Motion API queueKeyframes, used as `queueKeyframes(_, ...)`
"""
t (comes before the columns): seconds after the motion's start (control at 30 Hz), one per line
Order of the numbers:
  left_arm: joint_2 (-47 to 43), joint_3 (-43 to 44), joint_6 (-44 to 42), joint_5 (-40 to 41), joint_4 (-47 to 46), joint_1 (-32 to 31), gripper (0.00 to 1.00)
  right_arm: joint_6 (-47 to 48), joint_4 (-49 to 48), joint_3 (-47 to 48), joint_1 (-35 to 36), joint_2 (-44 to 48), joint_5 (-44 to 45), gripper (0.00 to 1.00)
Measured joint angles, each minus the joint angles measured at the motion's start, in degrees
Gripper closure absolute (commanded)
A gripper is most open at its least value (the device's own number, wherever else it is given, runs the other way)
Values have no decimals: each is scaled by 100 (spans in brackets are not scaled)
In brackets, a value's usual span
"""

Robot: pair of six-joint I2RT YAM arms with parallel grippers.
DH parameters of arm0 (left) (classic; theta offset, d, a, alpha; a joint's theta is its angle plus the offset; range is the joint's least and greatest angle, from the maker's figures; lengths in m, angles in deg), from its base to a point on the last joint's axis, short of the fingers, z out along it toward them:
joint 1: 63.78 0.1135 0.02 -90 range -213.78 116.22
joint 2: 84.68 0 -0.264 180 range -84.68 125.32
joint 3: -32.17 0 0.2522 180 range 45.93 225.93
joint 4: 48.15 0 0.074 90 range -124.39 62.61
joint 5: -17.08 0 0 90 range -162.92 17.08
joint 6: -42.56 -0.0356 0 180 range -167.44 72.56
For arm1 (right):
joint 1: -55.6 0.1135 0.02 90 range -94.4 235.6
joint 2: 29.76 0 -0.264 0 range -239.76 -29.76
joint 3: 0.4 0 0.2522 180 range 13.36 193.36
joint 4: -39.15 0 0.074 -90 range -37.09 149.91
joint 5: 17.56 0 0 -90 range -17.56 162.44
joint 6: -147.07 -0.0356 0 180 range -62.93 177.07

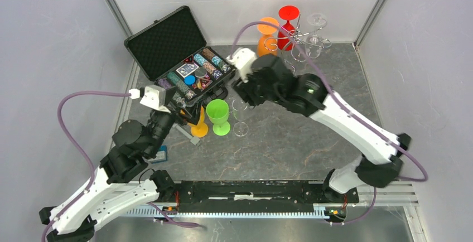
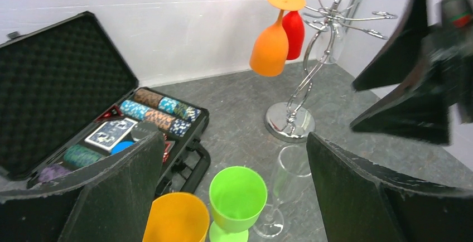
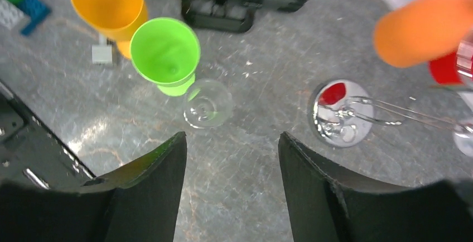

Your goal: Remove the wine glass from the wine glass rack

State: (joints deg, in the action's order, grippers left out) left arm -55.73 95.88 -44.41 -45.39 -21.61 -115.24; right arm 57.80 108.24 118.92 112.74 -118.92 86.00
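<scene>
The chrome wine glass rack (image 1: 304, 42) stands at the back right; its round base (image 2: 290, 122) also shows in the right wrist view (image 3: 340, 116). An orange glass (image 2: 272, 44), a red glass (image 2: 294, 23) and a clear glass (image 1: 317, 23) hang upside down from its arms. A yellow-orange glass (image 1: 198, 126), a green glass (image 1: 218, 115) and a clear glass (image 1: 241, 124) stand upright on the table. My right gripper (image 3: 231, 137) is open and empty above the floor, near the standing clear glass (image 3: 207, 103). My left gripper (image 2: 234, 141) is open and empty, high above the yellow-orange glass.
An open black case (image 1: 177, 58) of poker chips and cards lies at the back left. A small blue and white object (image 3: 25, 8) lies near the yellow-orange glass. Grey walls close in the back and both sides.
</scene>
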Motion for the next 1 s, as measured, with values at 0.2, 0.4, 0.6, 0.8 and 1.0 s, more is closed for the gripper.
queueKeyframes(0.2,1176,249,472,4,-516,0,0,-420,-992,-1054,-428,1711,702,29)
queueKeyframes(0.4,3357,2022,1156,-367,-210,240,0,-894,-1620,-2044,-669,3093,1878,28)
queueKeyframes(0.6,4671,2830,2640,-2297,-540,1729,3,-1204,-1871,-2859,-669,4054,2428,28)
queueKeyframes(0.8,6096,3294,4223,-4039,-1598,2570,5,-1478,-1943,-3442,-669,4568,2452,27)
queueKeyframes(1.0,7287,3980,5431,-4944,-2406,2664,16,-1740,-2153,-4105,-669,4813,2201,27)
